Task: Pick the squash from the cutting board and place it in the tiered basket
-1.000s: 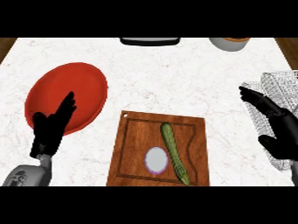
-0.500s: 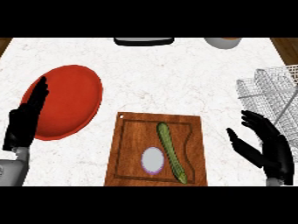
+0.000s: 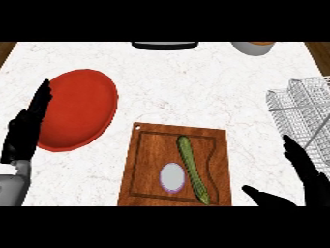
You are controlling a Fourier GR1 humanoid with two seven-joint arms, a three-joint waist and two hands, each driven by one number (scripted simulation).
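Two things lie on the board (image 3: 142, 164): the squash (image 3: 194, 169), long, green and thin, running from the upper middle down toward the lower right, and a pale oval slice (image 3: 172, 176) just left of it, near but, as far as I can tell, not touching. Neither hand holds anything. My right hand (image 3: 311, 180) sits at the lower right, fingers (image 3: 293, 150) straight and released, thumb spread toward the board's corner, apart from the squash. My left hand (image 3: 26, 131) rests open at the left edge, fingers up, over the rim of the red plate (image 3: 89, 104); I leave it there.

I judge the step in hand to be the reach, with the pick not yet made. To do it well, I bring the right hand in from the right side of the board and line the fingers across the squash's long axis, not along it, since the thing is narrow and would likely roll or slip if taken end-on. I aim near its middle so it hangs balanced when lifted. I approach from the side away from the slice, so the fingers don't nudge it. The board's raised rim and inner groove may catch fingertips, so I come down from above, not sliding in low.

The basket (image 3: 317, 116) stands on the surface at the right, just beyond my hand, so the carry should be short; I lift high enough to clear its wire wall.
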